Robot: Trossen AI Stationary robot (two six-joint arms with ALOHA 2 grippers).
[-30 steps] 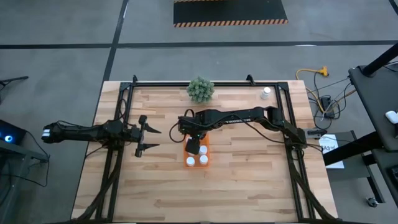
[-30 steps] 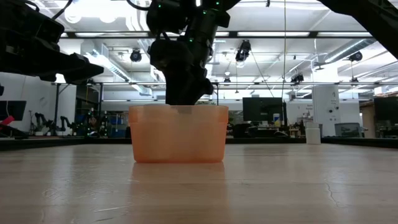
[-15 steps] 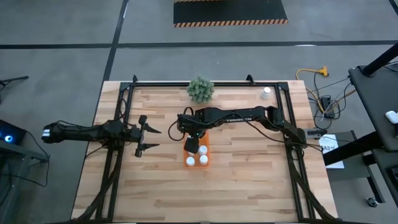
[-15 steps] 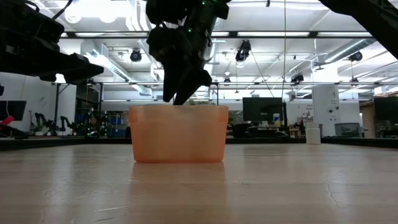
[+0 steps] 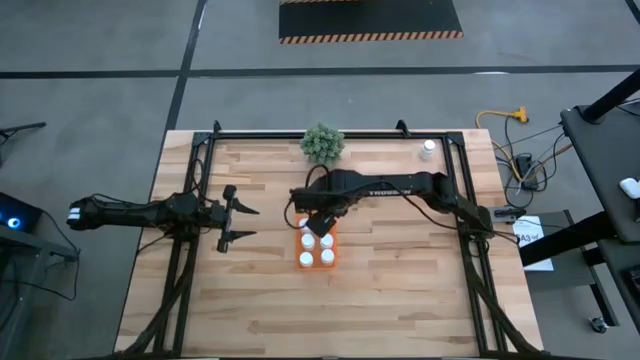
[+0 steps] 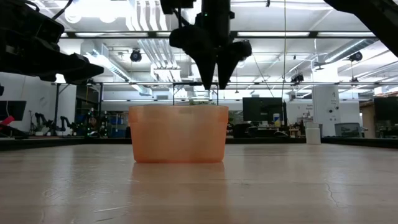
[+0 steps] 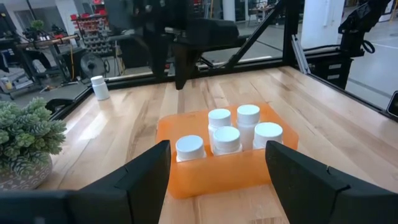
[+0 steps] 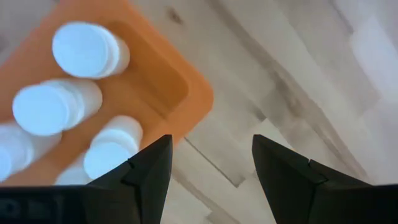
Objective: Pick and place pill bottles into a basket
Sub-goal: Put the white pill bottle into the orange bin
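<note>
1. Above the orange basket, near the middle of the wooden table, hangs the right gripper, its two fingers spread apart with nothing between them.
2. Five white pill bottles stand upright in the basket; one corner compartment, on the side toward the plant, is bare.
3. One more pill bottle stands alone near the table's far right corner, well apart from the basket.
4. Off to the left side of the table waits the left gripper, fingers spread and holding nothing, pointed toward the basket.
5. My judgement: the step in hand is fetching that last bottle. To do it well, the right arm should rise clear of the basket rim and bottle caps before swinging across.
6. It should come down over the lone bottle with fingers either side of the body below the cap, then close squarely so the bottle stays upright.
7. A small potted plant sits beyond the basket; the path should stay clear of it.
</note>
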